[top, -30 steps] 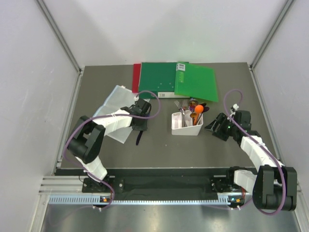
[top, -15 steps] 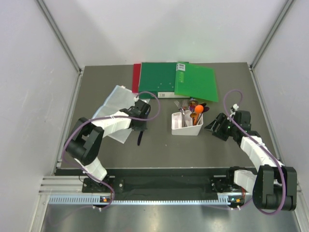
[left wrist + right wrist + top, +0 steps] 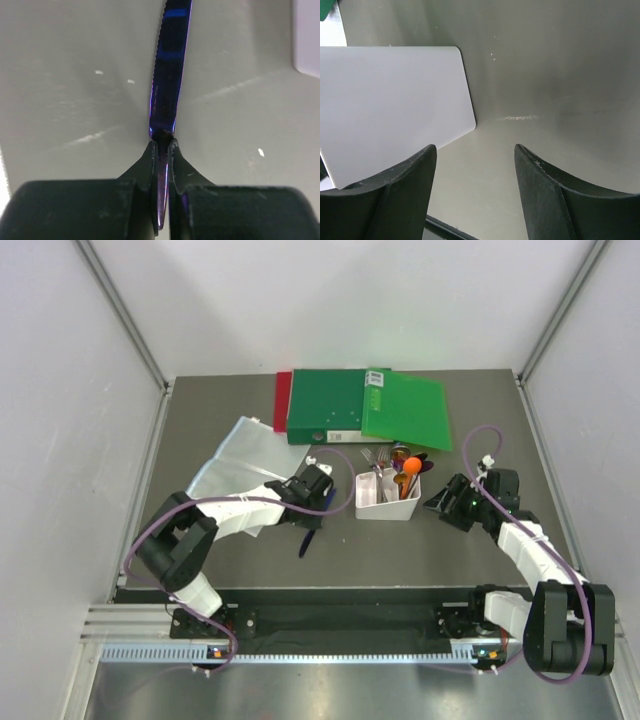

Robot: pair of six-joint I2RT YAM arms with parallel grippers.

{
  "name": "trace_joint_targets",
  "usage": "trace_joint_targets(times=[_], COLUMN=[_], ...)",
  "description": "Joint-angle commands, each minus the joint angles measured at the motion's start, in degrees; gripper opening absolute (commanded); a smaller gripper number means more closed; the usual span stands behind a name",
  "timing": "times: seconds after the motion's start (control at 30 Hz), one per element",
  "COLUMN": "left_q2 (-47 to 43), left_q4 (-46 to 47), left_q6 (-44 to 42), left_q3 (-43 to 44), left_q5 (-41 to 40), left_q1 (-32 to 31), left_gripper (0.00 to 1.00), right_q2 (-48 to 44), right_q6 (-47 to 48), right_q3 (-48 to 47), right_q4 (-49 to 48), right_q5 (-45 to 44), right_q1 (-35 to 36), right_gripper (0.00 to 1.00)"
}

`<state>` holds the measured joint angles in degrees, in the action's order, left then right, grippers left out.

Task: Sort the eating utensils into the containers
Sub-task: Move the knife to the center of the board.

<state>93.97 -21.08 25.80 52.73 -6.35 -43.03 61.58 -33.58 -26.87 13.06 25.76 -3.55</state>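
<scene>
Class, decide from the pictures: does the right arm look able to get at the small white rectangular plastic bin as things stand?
Probably yes: the right gripper stands open just beside the small white rectangular plastic bin, with only bare grey table between them.

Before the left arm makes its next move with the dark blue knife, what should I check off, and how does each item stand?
1. Grip: left gripper shut on the dark blue knife: ok.
2. Knife lifted clear of the table: cannot tell.
3. Way to the white bin: nothing lies between: ok.
4. Other arm: right gripper open, empty, beside the bin and not over it: ok.
5. Free room in the bin among the utensils in it: cannot tell.
</scene>
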Motion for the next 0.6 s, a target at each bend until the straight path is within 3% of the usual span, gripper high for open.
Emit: trace_joint_targets(times=[0.0,0.17,0.37,0.57], left_q2=[-0.28,1.39,-5.19,-5.99], left_q4=[1.82,3.94,8.94,11.94], left_q6=[1.00,1.18,1.09,1.09], left_q3=[-4.64,-4.48,-6.49,-7.99], left_q5=[4.76,3.01,0.30,-0.95], left_q1=[-1.71,-2.06,-2.33,-2.24], left_gripper=[0.00,0.00,0.00,0.00], right_q2=[-0.15,0.29,1.43,3.28], right_q6=[0.01,0.36,0.27,0.36], right_q3=[-0.90,-2.04,-3.01,-3.71], right_q4=[-1.38,-0.84,-0.93,-1.28], right_q5=[0.87,0.96,1.22,1.66], right_q1=[-0.32,-0.32,-0.32,-0.32], right_gripper=[0.64,0.64,0.64,0.64])
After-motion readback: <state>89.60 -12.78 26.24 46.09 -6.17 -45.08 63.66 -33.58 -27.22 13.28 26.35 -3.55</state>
